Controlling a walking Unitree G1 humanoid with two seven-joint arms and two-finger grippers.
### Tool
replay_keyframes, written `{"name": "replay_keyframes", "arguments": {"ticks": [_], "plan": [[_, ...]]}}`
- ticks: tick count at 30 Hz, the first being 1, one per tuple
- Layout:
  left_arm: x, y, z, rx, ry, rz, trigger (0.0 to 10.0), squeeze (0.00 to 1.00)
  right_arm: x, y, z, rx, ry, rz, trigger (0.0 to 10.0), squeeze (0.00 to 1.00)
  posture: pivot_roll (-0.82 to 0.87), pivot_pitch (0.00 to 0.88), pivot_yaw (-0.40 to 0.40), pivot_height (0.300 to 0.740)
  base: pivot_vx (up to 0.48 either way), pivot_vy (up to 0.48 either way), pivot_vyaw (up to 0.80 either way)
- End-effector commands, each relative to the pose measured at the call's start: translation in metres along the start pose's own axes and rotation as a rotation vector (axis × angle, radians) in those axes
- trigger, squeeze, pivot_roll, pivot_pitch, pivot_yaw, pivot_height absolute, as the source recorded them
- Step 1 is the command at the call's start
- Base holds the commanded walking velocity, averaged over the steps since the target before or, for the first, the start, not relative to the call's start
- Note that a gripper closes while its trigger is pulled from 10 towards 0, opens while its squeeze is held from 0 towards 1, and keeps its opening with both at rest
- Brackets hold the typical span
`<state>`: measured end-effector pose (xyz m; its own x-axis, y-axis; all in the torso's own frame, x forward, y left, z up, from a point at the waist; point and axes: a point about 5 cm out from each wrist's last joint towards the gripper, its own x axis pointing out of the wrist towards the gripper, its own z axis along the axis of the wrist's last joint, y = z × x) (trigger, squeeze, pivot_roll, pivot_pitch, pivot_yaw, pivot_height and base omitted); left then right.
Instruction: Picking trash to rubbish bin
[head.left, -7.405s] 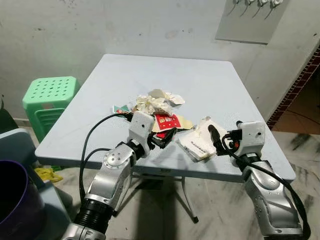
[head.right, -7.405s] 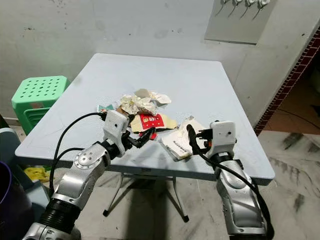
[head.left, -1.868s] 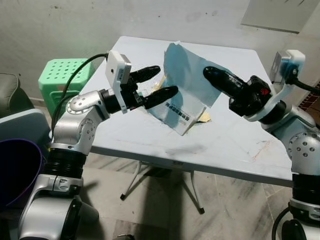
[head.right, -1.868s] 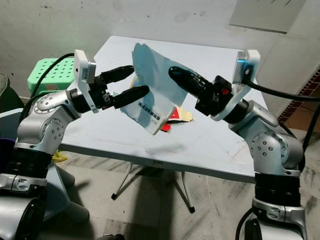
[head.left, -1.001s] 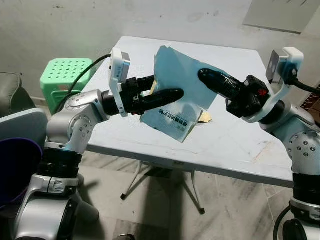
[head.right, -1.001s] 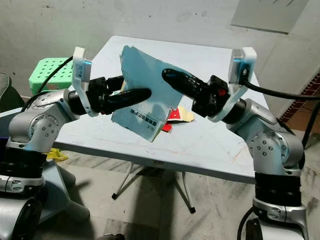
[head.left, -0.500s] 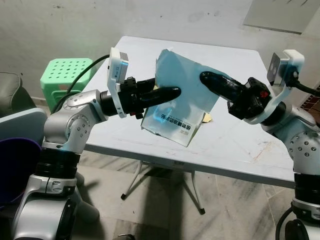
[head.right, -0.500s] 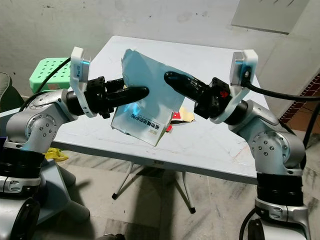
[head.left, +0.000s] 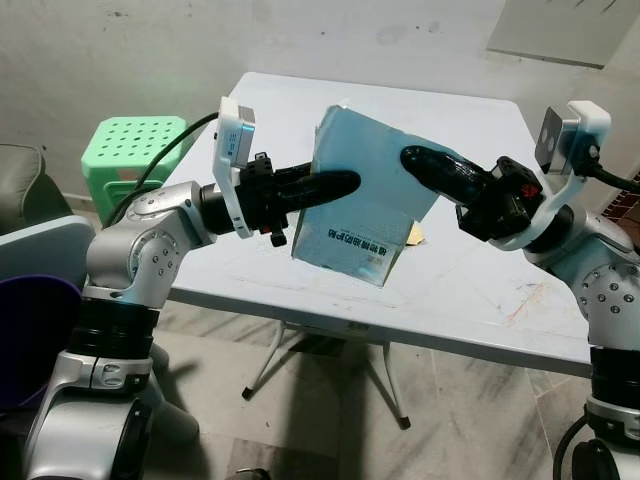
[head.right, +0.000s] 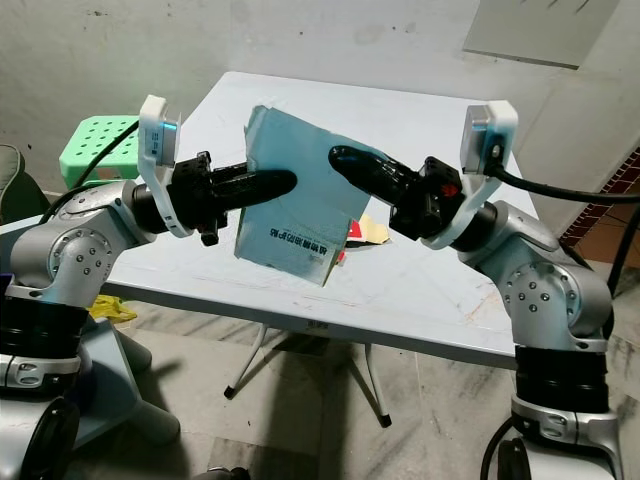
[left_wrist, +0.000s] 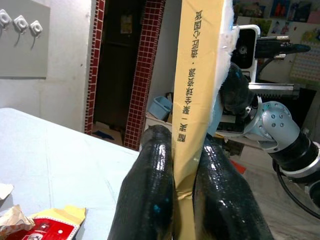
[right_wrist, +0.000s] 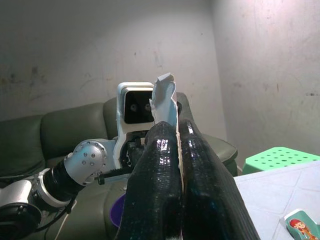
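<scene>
1. One flat light-blue carton (head.left: 362, 195) is hanging in the air above the near half of the pale table (head.left: 480, 290), gripped from both sides.
2. Its long axis is running nearly upright, the printed lower edge facing the table and the torn upper edge leaning slightly toward the wall.
3. Left gripper (head.left: 335, 183) is pinching the carton's left edge; in the left wrist view both fingers (left_wrist: 150, 200) are pressing together on the tan, printed side of the carton.
4. Right gripper (head.left: 415, 160) is clamping the carton's upper right part, its fingers (right_wrist: 155, 175) squeezing the thin sheet between them.
5. Red and tan scraps (head.right: 365, 228) are lying on the table behind the carton, near the right gripper.
6. Green stool (head.left: 135, 140) is standing left of the table; a purple bin (head.left: 35, 340) is sitting by the robot's left side.
7. Against two seconds ago, the carton is standing squarer: then it was slanting diagonally, with the left fingers spread apart beside it.
</scene>
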<state>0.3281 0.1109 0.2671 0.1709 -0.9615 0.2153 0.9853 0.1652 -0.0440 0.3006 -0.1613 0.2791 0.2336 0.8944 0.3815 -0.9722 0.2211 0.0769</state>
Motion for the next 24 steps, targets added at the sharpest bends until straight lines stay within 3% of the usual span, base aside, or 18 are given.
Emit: {"name": "replay_keyframes", "arguments": {"ticks": [1,10,11,13,24], "plan": [[-0.0007,-0.0032,0.0068,0.015,-0.019,-0.020,0.0,0.00,-0.0026,0.0013,-0.0016,0.008,0.023,0.013,10.0,0.00,-0.08,0.042,-0.053,0.740,0.000,0.000,0.00],[-0.0012,-0.0027,0.0076,0.010,-0.023,-0.016,0.0,0.00,-0.0049,0.0013,-0.0034,0.027,0.039,0.012,10.0,0.00,-0.08,0.034,-0.052,0.740,0.000,0.000,0.00],[-0.0015,-0.0032,0.0080,0.011,-0.024,-0.020,0.0,0.00,-0.0052,0.0010,-0.0037,0.030,0.041,0.008,10.0,0.05,-0.08,0.034,-0.052,0.740,0.000,0.000,0.00],[-0.0015,-0.0035,0.0082,0.014,-0.022,-0.021,0.0,0.00,-0.0061,0.0007,-0.0038,0.040,0.040,0.008,10.0,1.00,-0.08,0.033,-0.052,0.740,0.000,0.000,0.00],[-0.0022,-0.0026,0.0091,0.009,-0.030,-0.014,0.0,0.00,-0.0086,-0.0004,-0.0047,0.041,0.053,0.005,10.0,1.00,-0.08,0.033,-0.055,0.740,0.000,0.000,0.00]]}}
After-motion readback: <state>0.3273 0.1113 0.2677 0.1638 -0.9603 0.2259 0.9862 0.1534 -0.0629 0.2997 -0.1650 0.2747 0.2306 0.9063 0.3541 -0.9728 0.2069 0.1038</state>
